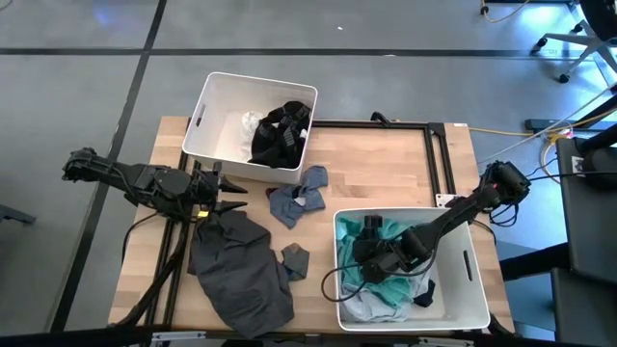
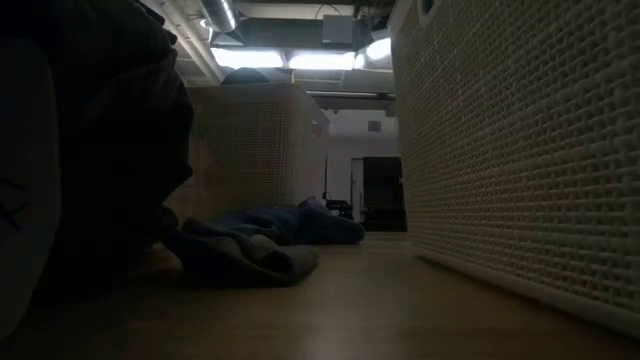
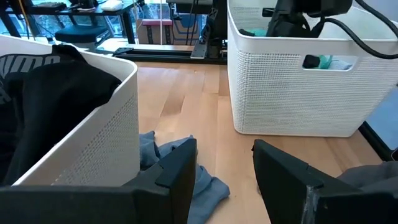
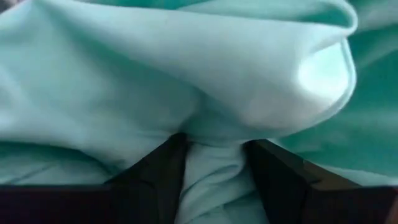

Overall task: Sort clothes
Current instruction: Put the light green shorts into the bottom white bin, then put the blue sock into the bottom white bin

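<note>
My left gripper (image 1: 234, 194) is open and empty above the table's left side, fingers pointing toward the right edge, just beside a dark grey garment (image 1: 236, 268) that lies spread on the table. Small grey-blue pieces (image 1: 297, 198) lie ahead of it and also show in the left wrist view (image 3: 210, 186). A small dark grey sock (image 1: 294, 258) lies near the garment. My right gripper (image 1: 362, 256) is down inside the near right bin (image 1: 477, 289), part open on a teal garment (image 4: 186, 74). Black clothes (image 1: 282, 135) and a white lacy piece (image 1: 252, 125) lie in the far bin (image 1: 207, 106). My right gripper has a loose fold of the teal garment (image 4: 211, 171) between its two fingers (image 4: 158, 174). It reaches into the bin slanting down from the table's right side. The garment bulges over the fingertips and rests on the other clothes in the bin.
The far bin's wall (image 3: 106, 130) stands close beside my left gripper, and the right bin's wall (image 3: 292, 93) stands ahead of it. Bare wood (image 1: 376, 173) lies between the two bins. A black frame (image 1: 439, 159) runs along the table's far right.
</note>
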`<state>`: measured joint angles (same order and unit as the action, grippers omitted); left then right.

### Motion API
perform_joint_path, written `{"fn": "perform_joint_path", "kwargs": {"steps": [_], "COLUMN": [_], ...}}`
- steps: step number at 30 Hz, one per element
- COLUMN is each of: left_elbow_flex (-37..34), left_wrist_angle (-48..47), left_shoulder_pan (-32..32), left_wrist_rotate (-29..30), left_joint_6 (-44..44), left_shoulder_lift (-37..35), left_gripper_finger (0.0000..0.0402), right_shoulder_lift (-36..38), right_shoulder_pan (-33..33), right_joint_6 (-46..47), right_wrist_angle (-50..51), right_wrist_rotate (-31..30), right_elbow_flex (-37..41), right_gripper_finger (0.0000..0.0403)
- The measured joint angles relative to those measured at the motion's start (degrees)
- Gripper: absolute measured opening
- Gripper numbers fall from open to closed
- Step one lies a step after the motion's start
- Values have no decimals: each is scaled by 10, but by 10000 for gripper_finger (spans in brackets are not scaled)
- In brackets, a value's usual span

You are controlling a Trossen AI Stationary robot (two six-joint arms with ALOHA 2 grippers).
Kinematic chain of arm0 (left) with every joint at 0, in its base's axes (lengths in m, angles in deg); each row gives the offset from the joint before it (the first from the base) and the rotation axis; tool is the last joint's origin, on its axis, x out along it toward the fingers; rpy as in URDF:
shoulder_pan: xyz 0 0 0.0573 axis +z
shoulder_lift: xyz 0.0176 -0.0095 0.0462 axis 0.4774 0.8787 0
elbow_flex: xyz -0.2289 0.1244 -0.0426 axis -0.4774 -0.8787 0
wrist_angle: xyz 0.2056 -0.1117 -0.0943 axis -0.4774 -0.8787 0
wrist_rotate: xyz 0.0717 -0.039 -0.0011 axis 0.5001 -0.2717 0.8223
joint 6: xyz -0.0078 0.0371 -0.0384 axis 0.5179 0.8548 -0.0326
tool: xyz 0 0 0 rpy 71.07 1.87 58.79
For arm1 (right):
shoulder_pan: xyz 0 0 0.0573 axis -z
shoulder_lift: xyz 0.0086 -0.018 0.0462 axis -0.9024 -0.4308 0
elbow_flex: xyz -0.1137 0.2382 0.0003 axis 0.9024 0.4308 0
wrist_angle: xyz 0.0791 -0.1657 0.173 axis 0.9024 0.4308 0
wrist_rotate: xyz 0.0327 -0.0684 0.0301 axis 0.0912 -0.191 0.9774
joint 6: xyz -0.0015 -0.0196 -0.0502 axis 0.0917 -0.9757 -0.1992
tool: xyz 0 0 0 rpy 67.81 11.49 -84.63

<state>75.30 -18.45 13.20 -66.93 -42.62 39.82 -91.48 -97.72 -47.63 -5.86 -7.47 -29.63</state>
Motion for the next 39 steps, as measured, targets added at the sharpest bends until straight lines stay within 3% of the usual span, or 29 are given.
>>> {"fn": "perform_joint_path", "kwargs": {"steps": [5, 13, 19, 22, 33, 39], "left_elbow_flex": [0, 0, 0, 0, 0, 0], "left_wrist_angle": [0, 0, 0, 0, 1, -1], "left_shoulder_pan": [0, 0, 0, 0, 0, 0], "left_wrist_rotate": [0, 0, 0, 0, 0, 0], "left_joint_6": [0, 0, 0, 0, 2, 2], "left_shoulder_lift": [0, 0, 0, 0, 0, 0], "left_gripper_finger": [147, 147, 147, 147, 147, 147], "right_shoulder_lift": [0, 2, 3, 3, -49, -117], "right_shoulder_pan": [-1, -1, 3, 23, 177, 240], "right_joint_6": [-3, -14, -93, -138, -157, -154], "right_wrist_angle": [51, 175, 123, 60, -27, -62], "right_wrist_rotate": [7, -15, -120, -137, -56, 33], "right_elbow_flex": [-46, -235, -311, -312, -312, -312], "right_gripper_finger": [183, 183, 183, 183, 183, 183]}}
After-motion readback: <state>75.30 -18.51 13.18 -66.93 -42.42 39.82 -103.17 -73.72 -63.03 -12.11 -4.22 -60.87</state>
